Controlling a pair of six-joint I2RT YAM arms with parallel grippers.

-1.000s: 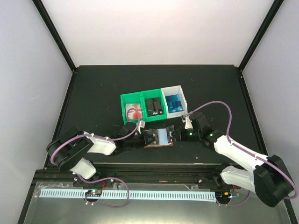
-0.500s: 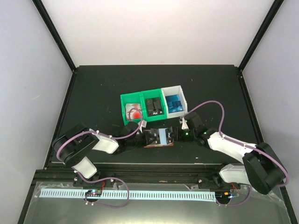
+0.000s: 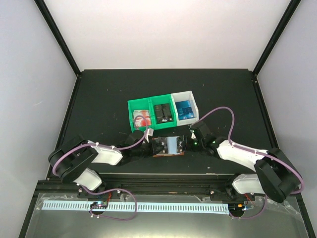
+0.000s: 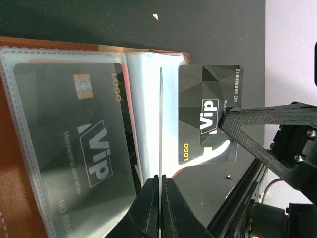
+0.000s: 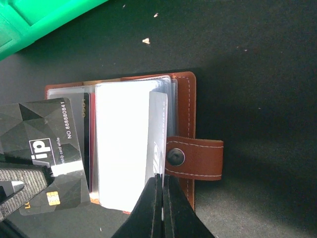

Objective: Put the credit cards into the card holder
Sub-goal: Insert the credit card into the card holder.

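Holder (image 5: 184,114): open on the table (image 3: 99,109), just in front of the bins, between the two grippers; leather cover and snap tab (image 5: 195,158) on the side nearest the right gripper.
Sleeves (image 5: 121,144): clear, fanned over the open holder, bright with glare.
Pocketed card (image 4: 74,144): black, inside a clear sleeve, chip and gold lettering visible through the plastic.
Left gripper (image 4: 161,181): tips pinched together on the left card, shown as a thin edge-on line in the left wrist view.
Left card (image 5: 42,131): black, face-on in the right wrist view, overlapping the holder's left part, with the left finger (image 5: 20,186) across its lower corner.
Right gripper (image 5: 158,178): tips pinched together on the right card, shown as a pale, glare-washed strip in the right wrist view.
Right card (image 4: 208,94): black, face-on in the left wrist view, just beside the sleeves, with the right finger (image 4: 245,131) across its edge.
Green bin (image 3: 130,113): two compartments, red-and-white cards (image 3: 142,119) in the left, black cards (image 3: 163,113) in the right.
White bin (image 3: 182,92): touching the green bin's right side, blue cards (image 3: 186,111) inside.
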